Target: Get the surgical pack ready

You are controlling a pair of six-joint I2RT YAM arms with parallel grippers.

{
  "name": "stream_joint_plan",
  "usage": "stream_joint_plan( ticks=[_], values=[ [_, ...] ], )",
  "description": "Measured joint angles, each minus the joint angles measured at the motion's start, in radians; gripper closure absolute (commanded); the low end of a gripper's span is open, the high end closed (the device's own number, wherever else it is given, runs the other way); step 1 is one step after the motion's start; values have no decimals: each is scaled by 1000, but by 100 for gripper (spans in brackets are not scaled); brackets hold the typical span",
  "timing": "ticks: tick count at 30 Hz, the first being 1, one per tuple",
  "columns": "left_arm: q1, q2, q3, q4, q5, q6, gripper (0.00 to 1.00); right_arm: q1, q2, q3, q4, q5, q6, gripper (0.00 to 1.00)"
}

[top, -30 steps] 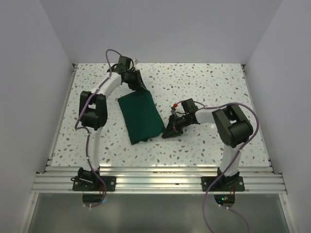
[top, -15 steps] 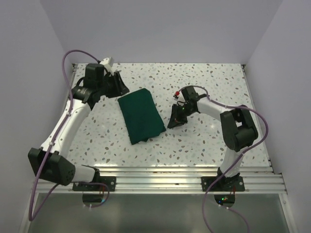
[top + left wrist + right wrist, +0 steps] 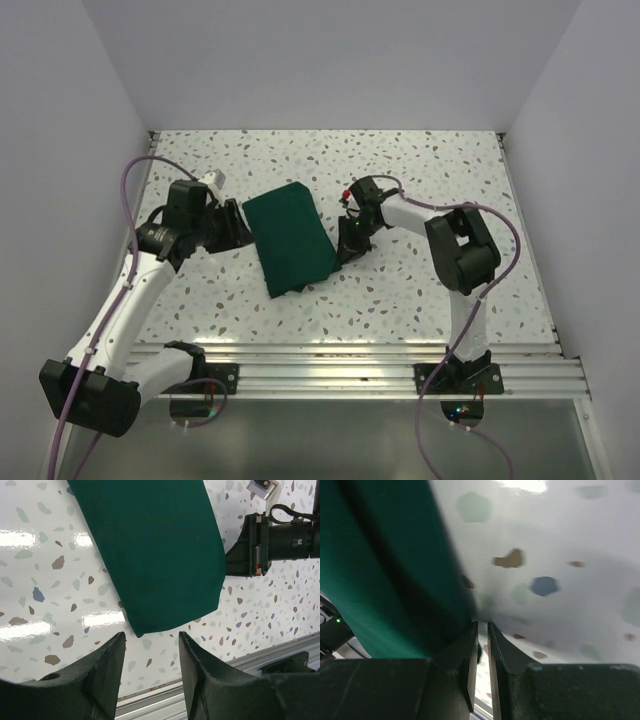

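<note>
The surgical pack shows only as a folded dark green cloth lying flat on the speckled table. My left gripper is just left of it, high over the table. In the left wrist view the cloth fills the upper middle, and my left gripper stands open and empty short of its near corner. My right gripper is at the cloth's right edge. In the right wrist view its jaws are closed to a thin slit with nothing gripped, the cloth right beside the left finger.
An aluminium rail runs along the near table edge, also seen as a rail in the left wrist view. White walls enclose the table on three sides. The right arm's black wrist is just beyond the cloth's right edge.
The left arm swung from the back of the table to the cloth's left side and its jaws widened. The right gripper slid left to the cloth's right edge. The cloth stayed put.
</note>
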Motion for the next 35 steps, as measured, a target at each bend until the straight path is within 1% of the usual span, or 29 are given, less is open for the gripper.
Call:
stream_joint_plan(
  ticks=[7, 9, 11, 13, 14, 16, 17, 18, 20, 21, 22, 23, 24, 27, 29, 33, 35],
  values=[
    [0, 1, 8, -17, 7, -6, 48, 155, 0, 3, 60, -19, 86, 82],
    [0, 1, 8, -14, 20, -11, 46, 191, 2, 27, 61, -26, 102, 81],
    [0, 0, 8, -2, 38, -17, 44, 202, 2, 64, 46, -20, 99, 79],
    [0, 0, 8, 8, 55, -23, 43, 188, -7, 86, 36, 5, 90, 74],
    [0, 0, 7, 13, 66, -27, 43, 172, -20, 84, 26, 21, 82, 68],
    [0, -3, -5, 34, 90, -32, 42, 136, -58, 51, 15, 58, 71, 63],
    [0, -6, -18, 48, 103, -38, 41, 114, -89, 20, 3, 73, 65, 59],
    [0, -10, -34, 61, 117, -46, 41, 93, -121, -12, -14, 90, 58, 47],
    [-3, -24, -84, 101, 142, -65, 39, 56, -187, -77, -36, 121, 39, 35],
    [-6, -34, -112, 114, 150, -77, 37, 43, -224, -110, -52, 135, 31, 21],
    [-12, -42, -138, 127, 158, -87, 37, 38, -261, -144, -62, 148, 29, 10],
    [-19, -50, -164, 142, 164, -100, 5, 37, -302, -182, -64, 156, 22, 1],
    [-27, -57, -186, 153, 168, -103, 0, 41, -344, -222, -66, 163, 19, 1],
    [-56, -61, -229, 186, 177, -135, 0, 49, -472, -320, -70, 170, 22, 1],
    [-90, -61, -242, 203, 174, -139, 0, 50, -528, -351, -71, 173, 24, 1],
    [-166, -49, -246, 247, 173, -151, 0, 41, -583, -379, -58, 169, 30, 1],
    [-191, -42, -255, 282, 181, -164, 0, 25, -617, -422, -16, 143, 45, 1]
  ],
)
